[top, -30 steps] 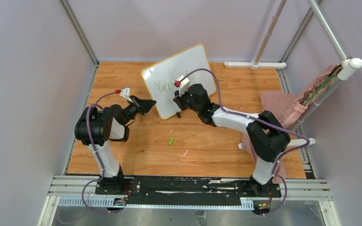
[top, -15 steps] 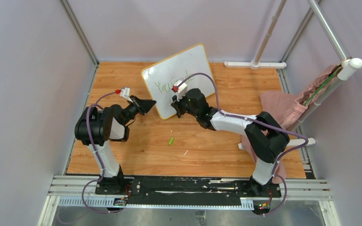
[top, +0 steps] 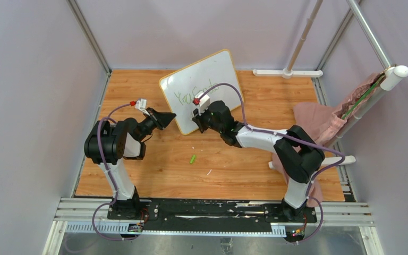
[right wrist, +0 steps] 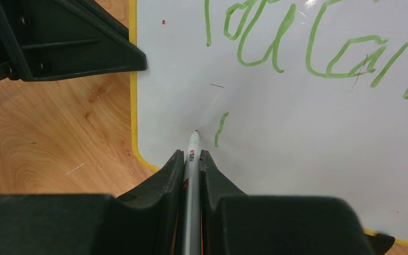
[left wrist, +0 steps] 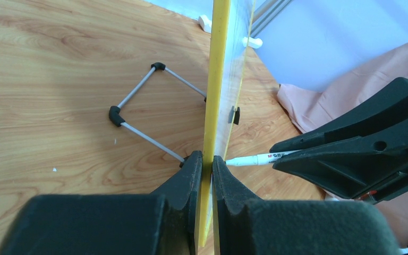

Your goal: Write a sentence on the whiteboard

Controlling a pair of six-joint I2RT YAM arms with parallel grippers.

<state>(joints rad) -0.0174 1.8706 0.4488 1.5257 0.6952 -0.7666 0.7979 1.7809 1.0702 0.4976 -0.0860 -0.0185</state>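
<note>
**Top external.**
- Whiteboard [top: 212,69]: stands propped and tilted at the far middle of the bench [top: 234,159].
- Sentence [top: 183,96]: one green line is visible, and its words are too small to read here.
- Left end effector [top: 171,117]: at the board's lower left edge, unmoved over the last second.
- Right end effector [top: 196,118]: has shifted slightly down across the board face, away from the end of the written line. Judged to mean the first line is finished and a second is being started.
- Small green piece [top: 192,159]: lies loose on the bench, well apart from the board. It is possibly a cap.

**Left wrist.**
- Shows what the overhead view cannot: the board is seen edge-on, with the left end effector's jaws nearly closed and pinching the yellow rim to steady it.
- Wire stand [left wrist: 138,111]: sits behind the board.
- Marker [left wrist: 255,158]: its tip meets the writing face just beside the left jaws.

**Right wrist.**
- Only this view makes the writing legible: roughly "You Can" along the top.
- Short stroke [right wrist: 220,129]: sits alone below that line, with the marker tip just left of it.
- Right end effector: jaws narrowly parted and clamped around the marker barrel.
- Most of the second line is judged still to be written.
</note>
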